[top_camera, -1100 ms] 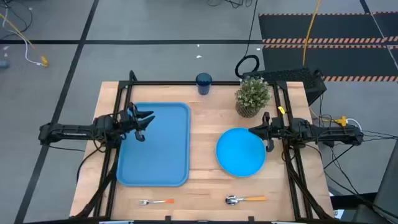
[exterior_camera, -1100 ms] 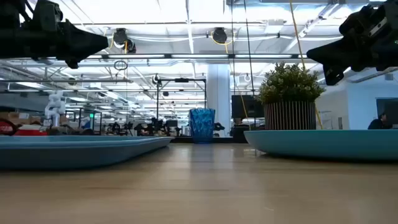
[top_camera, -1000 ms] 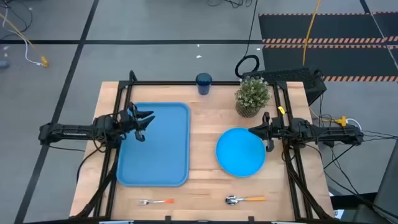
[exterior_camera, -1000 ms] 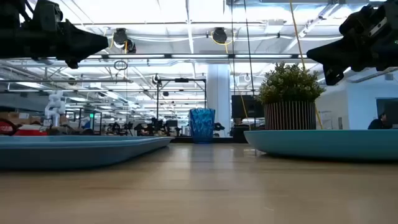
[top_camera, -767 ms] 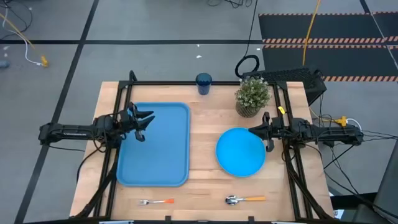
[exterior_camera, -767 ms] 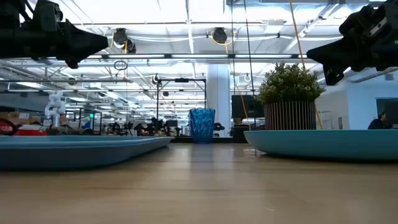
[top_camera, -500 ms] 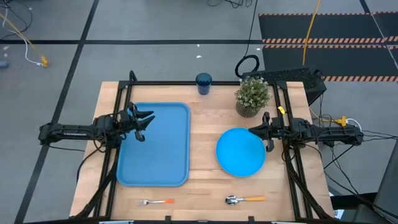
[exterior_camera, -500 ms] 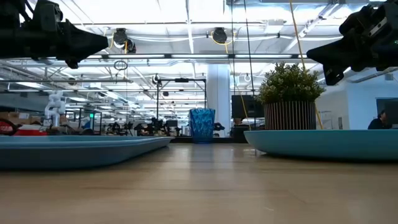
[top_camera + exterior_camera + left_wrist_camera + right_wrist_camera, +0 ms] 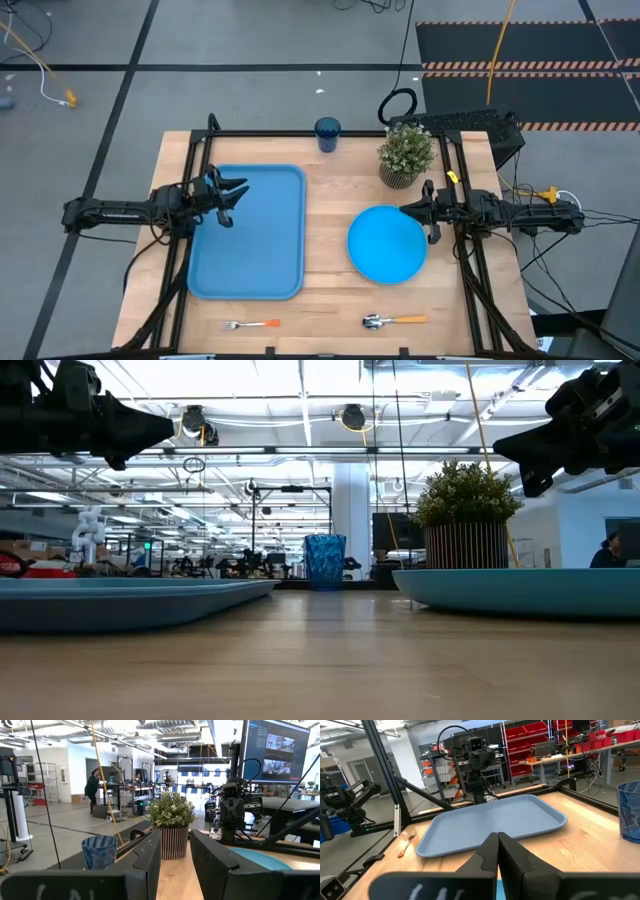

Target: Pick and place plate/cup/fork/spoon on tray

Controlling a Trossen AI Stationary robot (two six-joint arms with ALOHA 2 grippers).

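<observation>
The sky-blue plate (image 9: 387,243) lies flat on the table's right half. The light-blue tray (image 9: 245,232) lies on the left half. The dark-blue cup (image 9: 327,133) stands upright at the far edge. The fork (image 9: 252,324) and the spoon (image 9: 394,320) lie near the front edge. My left gripper (image 9: 232,195) hovers open above the tray's far left part. My right gripper (image 9: 412,212) hovers shut above the plate's far right rim. Both are well above the table in the low view: left gripper (image 9: 150,430), right gripper (image 9: 510,455). Both are empty.
A potted green plant (image 9: 405,155) stands at the far right, close to the plate and my right gripper. Bare wood lies between tray and plate. The right wrist view shows the tray (image 9: 495,817), the fork (image 9: 406,842) and the cup (image 9: 630,810).
</observation>
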